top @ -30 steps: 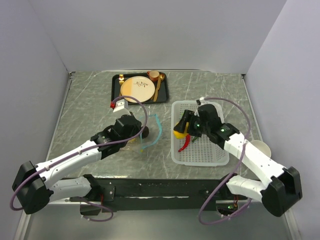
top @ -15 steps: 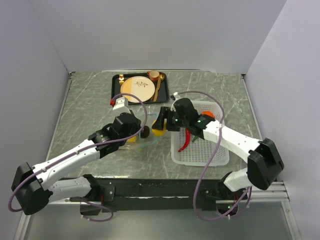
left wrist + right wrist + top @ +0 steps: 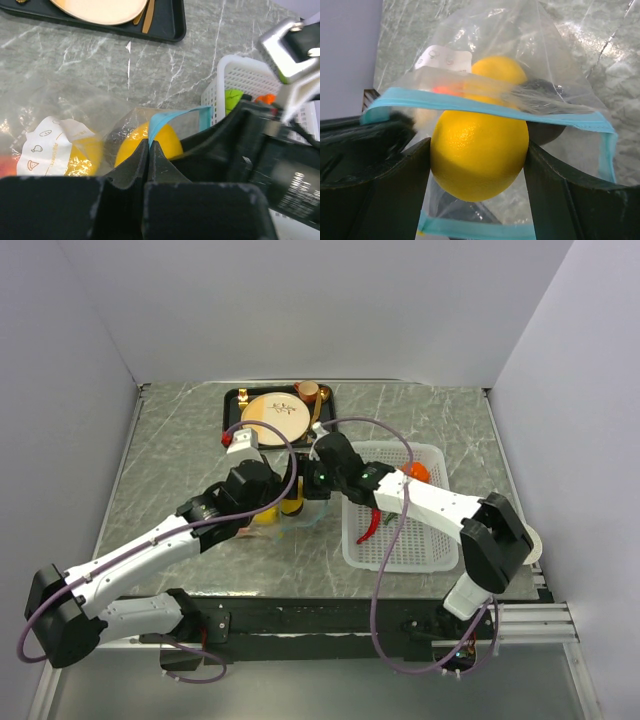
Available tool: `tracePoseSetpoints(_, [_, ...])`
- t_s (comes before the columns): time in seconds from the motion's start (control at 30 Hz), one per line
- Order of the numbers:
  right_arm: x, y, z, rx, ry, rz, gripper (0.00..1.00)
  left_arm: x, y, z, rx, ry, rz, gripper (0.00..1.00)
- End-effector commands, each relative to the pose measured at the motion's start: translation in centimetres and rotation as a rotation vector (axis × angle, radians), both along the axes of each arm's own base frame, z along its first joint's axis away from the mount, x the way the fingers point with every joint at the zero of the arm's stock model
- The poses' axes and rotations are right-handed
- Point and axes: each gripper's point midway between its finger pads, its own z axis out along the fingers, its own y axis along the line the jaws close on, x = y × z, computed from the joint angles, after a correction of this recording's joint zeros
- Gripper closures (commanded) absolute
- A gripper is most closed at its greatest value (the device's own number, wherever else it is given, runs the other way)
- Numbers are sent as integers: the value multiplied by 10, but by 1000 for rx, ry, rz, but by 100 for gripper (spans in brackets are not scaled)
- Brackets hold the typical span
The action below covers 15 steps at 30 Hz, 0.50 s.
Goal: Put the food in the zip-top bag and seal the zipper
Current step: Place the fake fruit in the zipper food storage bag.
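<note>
Yellow fills the right wrist view: we've got a lemon [image 3: 479,156] pinched in the right gripper [image 3: 478,165], one dark finger [image 3: 390,175] on each side of it. It sits right at the open mouth of the clear bag [image 3: 540,55]. The bag's blue strip [image 3: 470,104] runs across just above the lemon, and another stretch shows along the bottom of the frame (the fruit sits between the two). Deeper inside we spot a second lemon [image 3: 499,70], something orange-red beside it, and the white label [image 3: 445,57] at upper left.

Over to the left wrist view: the left gripper [image 3: 149,150] is pressed together on the blue strip, pinching the bag's edge at centre frame. At right of that frame a lime [image 3: 231,100] lies in the white basket [image 3: 395,565].

From above, we see both grippers close together at the centre of the frame, left of the basket. A red chili [image 3: 372,525] and an orange peach [image 3: 417,472] lie in it. At top centre a black tray [image 3: 232,412] carries the plate [image 3: 270,415].
</note>
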Motion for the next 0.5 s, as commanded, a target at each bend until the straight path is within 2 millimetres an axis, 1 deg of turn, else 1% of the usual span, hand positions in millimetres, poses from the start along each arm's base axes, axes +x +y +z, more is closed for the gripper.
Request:
tracePoseSetpoints(0.0, [22,14,17,20,-64,-36,48,7,-9,34,-67,-60,-7,99])
tracePoseSetpoints(0.07, [29,14,16,0,-77,-60,46,6,-8,34,-69,-59,-4,99])
tracePoseSetpoints(0.13, [30,18,21,29,-90,-55,41,5,-5,36,-68,-65,2,99])
tracePoseSetpoints(0.17, [29,18,21,40,-91,-48,34,5,-3,37,-69,-68,6,99])
tracePoseSetpoints(0.2, [28,21,26,65,-102,-43,30,5,-1,37,-67,-68,14,99])
tracePoseSetpoints(0.23, [26,21,24,70,-99,-35,24,5,1,39,-70,-74,21,99])
tracePoseSetpoints(0.27, [24,20,29,82,-109,-29,22,5,2,39,-69,-75,29,99])
tracePoseSetpoints(0.33, [23,18,32,89,-121,-29,15,5,5,38,-68,-73,42,99])
tracePoseSetpoints(0.37, [20,14,34,92,-130,-28,9,6,8,38,-63,-77,61,99])
tracePoseSetpoints(0.43, [18,9,36,88,-148,-27,5,8,12,38,-62,-73,91,99])
tracePoseSetpoints(0.47, [15,5,38,90,-156,-30,0,8,13,39,-65,-74,98,99])
